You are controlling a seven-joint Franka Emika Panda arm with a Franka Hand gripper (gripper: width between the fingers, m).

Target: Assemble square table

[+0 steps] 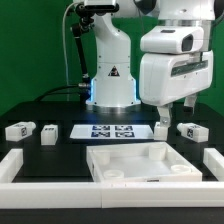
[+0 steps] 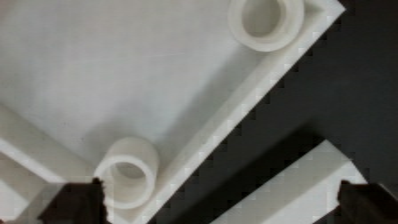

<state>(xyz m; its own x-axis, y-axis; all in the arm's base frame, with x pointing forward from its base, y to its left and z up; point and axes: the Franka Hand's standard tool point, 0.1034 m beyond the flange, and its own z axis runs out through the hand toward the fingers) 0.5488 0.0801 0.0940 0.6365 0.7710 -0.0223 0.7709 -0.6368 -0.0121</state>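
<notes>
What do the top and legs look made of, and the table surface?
Top: probably white plastic, smooth and matte; moulded rim and round corner holes suggest it. Legs: seemingly the same white plastic, with printed tags. Table: dark, matte, perhaps cloth; unclear.

Looks like a robotics lab, rigged for bench trials rather than any home or shop. Shows a white industrial arm [image 1: 112, 60] mounted on a black surface [image 1: 60, 150], with a blue light [image 1: 91, 90] glowing at its foot and a triangle sticker [image 1: 112, 72] on its pedestal. Has a marker board [image 1: 113, 130] lying flat before the arm, and similar black-and-white tags on the loose white legs [image 1: 20, 129]. Fenced at the sides by long white wall pieces [image 1: 20, 165]. Backed by a plain bright green backdrop [image 1: 30, 50], with a cable [image 1: 72, 45] running up behind.
</notes>
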